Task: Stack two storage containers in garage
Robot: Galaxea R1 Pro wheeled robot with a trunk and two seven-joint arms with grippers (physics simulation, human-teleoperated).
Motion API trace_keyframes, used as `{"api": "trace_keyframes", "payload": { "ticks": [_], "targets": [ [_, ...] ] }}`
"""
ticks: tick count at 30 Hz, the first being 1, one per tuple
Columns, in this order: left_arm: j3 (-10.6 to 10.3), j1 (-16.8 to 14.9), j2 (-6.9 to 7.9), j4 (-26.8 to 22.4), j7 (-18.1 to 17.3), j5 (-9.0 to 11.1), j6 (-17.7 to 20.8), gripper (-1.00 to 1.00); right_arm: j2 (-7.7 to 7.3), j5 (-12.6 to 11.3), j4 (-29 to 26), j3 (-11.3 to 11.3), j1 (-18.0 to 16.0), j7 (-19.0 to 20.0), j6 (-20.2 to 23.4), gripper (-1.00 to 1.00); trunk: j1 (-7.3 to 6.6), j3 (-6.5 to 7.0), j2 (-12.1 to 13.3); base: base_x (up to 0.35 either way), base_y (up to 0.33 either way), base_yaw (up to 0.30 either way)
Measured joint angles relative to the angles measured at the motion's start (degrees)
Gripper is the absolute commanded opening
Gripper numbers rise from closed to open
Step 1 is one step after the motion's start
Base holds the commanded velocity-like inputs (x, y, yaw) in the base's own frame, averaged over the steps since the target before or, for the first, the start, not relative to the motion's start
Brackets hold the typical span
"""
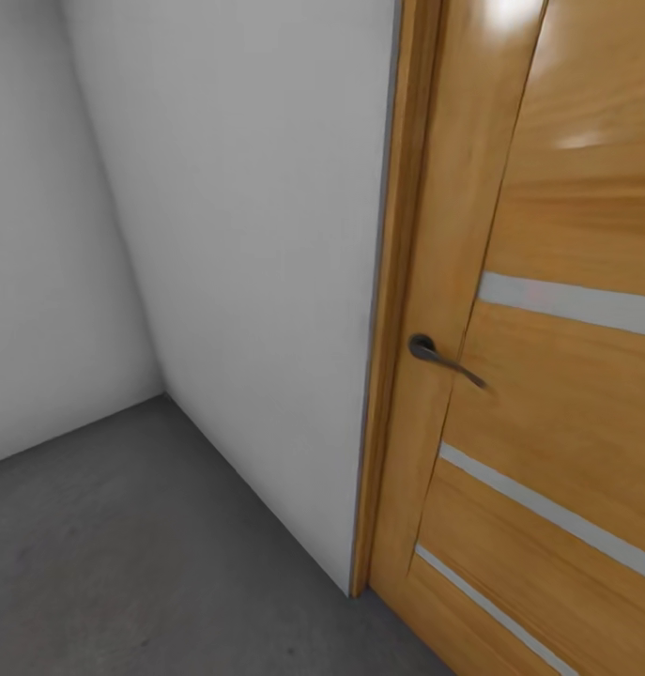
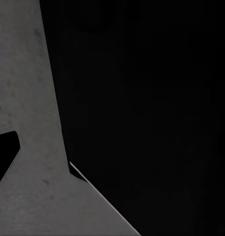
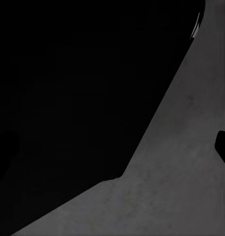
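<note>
While white walls (image 1: 238,244) meet grey concrete floor (image 1: 125,563) at left, an orange-wood door (image 1: 547,376) with 3 visible pale slits and a dark handle (image 1: 444,357) stands right; I cannot tell either gripper's opening.

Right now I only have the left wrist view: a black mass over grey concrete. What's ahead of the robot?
Observer: The head view has an orange-wood door with pale horizontal slits, on the right.
Operator: And left of the door?
Observer: A plain white wall runs back to a corner, above the concrete floor.
</note>
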Motion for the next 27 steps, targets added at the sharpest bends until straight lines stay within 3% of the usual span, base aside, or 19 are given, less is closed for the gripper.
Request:
{"api": "trace_keyframes", "payload": {
  "ticks": [27],
  "targets": [
    [1.13, -0.01, 0.00, 0.00, 0.07, 0.80, -0.08, 1.00, 0.00, -0.02, -0.02, -0.02, 0.00, 0.00, 0.00, 1.00, 0.03, 1.17, 0.01, 0.011, 0.000, -0.207]
  ]
}}
